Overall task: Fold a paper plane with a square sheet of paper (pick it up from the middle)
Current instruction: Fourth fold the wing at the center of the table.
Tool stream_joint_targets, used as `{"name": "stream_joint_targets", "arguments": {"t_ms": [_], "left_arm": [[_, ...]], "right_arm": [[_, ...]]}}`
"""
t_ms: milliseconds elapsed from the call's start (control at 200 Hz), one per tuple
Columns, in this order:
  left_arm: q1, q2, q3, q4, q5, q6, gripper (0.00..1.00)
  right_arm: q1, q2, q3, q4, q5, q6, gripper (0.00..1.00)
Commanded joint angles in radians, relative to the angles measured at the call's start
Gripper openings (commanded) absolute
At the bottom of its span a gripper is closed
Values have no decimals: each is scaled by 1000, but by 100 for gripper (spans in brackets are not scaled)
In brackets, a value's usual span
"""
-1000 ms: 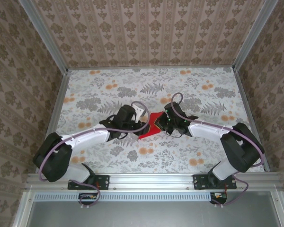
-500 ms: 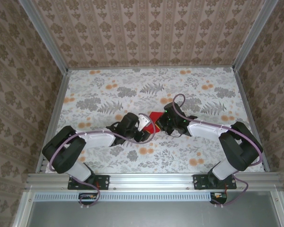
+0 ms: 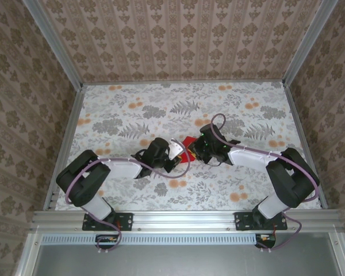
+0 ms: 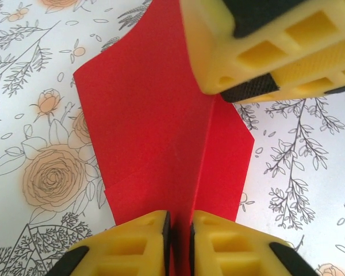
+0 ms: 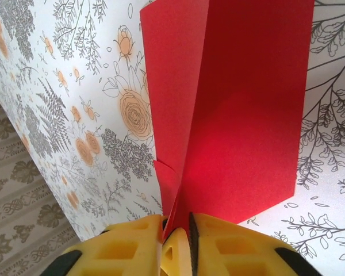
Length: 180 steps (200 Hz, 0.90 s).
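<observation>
The square sheet of paper (image 3: 188, 142) is bright red and folded, with a raised centre crease, and lies on the flowered table between the two grippers. In the left wrist view the paper (image 4: 149, 115) spreads as two flaps, and my left gripper (image 4: 178, 230) is closing on the crease. A yellow finger (image 4: 264, 52) of the right gripper sits over the paper's far end. In the right wrist view the paper (image 5: 247, 115) runs down between the jaws of my right gripper (image 5: 176, 221), which stand a narrow gap apart around the fold. From above, the left gripper (image 3: 180, 150) and right gripper (image 3: 194, 148) almost meet.
The flowered tablecloth (image 3: 132, 115) stretches around the arms. Metal rails (image 3: 66, 138) and patterned walls close in the left, right and back sides. Both arms' cables loop above the wrists.
The left gripper has moved in to the paper's near end and its jaws are closing on the crease. The right gripper's jaws have parted slightly. Less of the paper shows from above.
</observation>
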Motion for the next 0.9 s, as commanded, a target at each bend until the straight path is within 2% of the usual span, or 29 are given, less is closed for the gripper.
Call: {"name": "stream_joint_targets", "arguments": {"t_ms": [0,190,315,410,625,895], "left_arm": [[-4,28,-10,36,32,-4,16],[-1,46,-8,44,75,-37,13],[11,55,-9,48,122,-82,11],[26,55,-13,57,162,-140,11],[64,65,-11,67,247,-322,8],[71,106,-5,95,289,-455,7]], "right_arm": [[-10,10,33,-39,-37,-27,25],[-41,-29,21,-58,-55,-78,40],[-74,-92,-12,-65,-54,-155,51],[-90,-135,-42,-50,-55,-231,56],[-98,-157,-93,24,-117,-393,56],[-81,-14,-97,159,-236,-400,44]]}}
